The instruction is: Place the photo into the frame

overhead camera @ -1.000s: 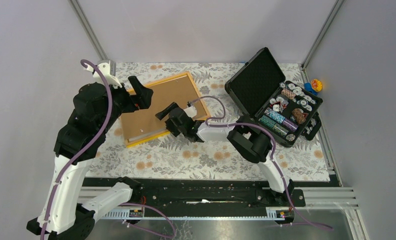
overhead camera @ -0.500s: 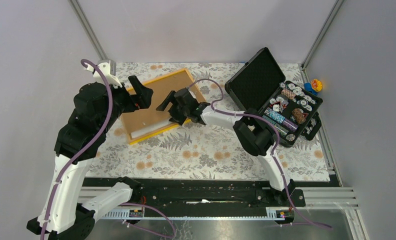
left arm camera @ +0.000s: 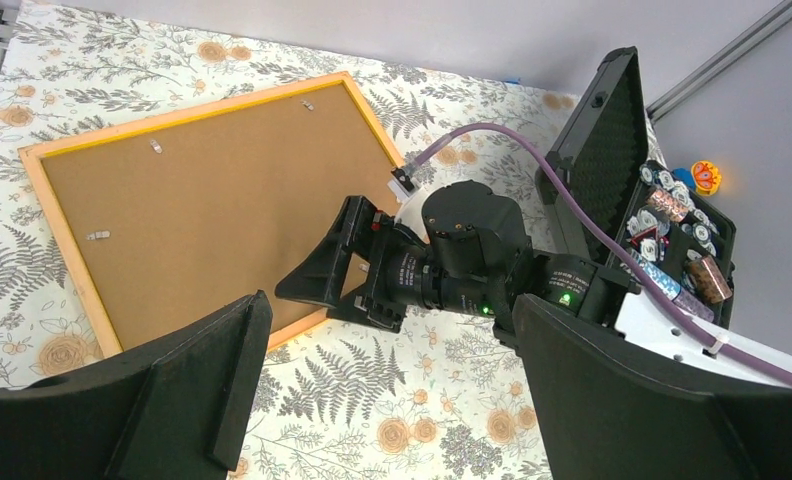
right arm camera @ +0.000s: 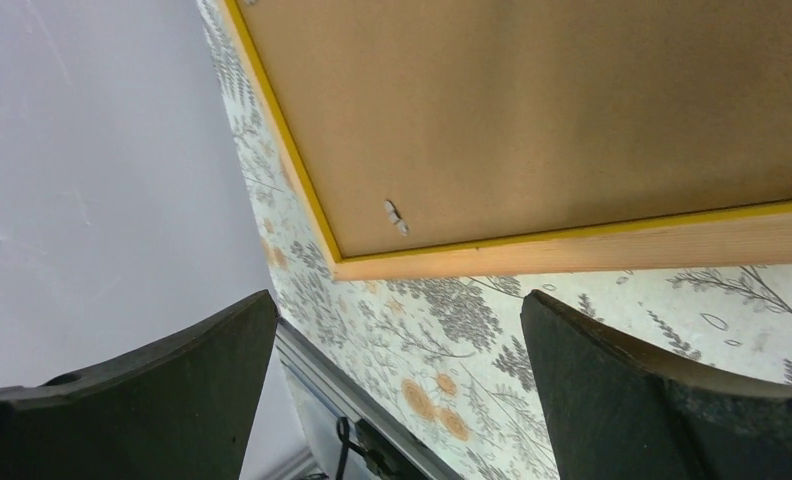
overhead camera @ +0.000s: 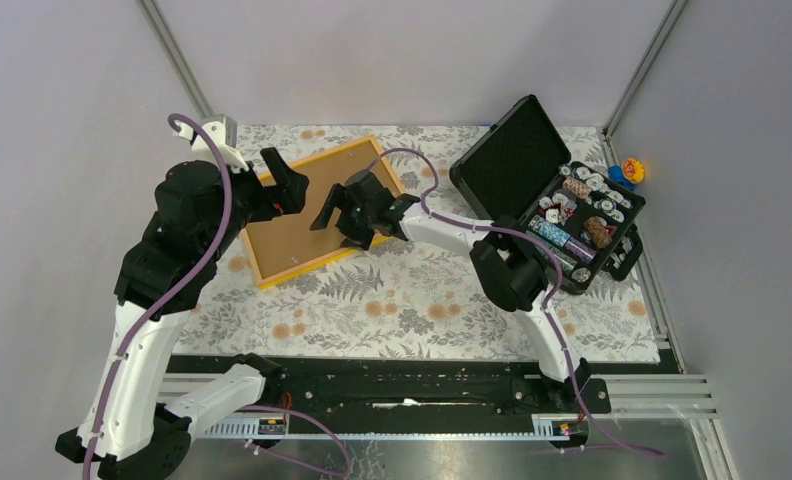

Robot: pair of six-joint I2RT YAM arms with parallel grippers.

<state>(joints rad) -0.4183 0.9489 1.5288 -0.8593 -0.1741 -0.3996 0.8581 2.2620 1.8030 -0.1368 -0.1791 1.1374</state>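
- Right gripper: jaws wide apart, nothing between them, hanging over the 4 o'clock end of the frame.
- Left gripper: jaws also apart and empty, above the frame's 10 o'clock part.
- Frame: lies flat, back up, at 11 o'clock on the floral cloth. A brown backing board fills it.
- Photo: not visible; cannot tell if it lies under the board.
- Black case: at 2 o'clock, lid raised, its tray packed with rows of poker chips.

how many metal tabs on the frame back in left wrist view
4: two tabs along the far long edge, one by the left short edge, one seen between the right gripper's fingers; more may be hidden
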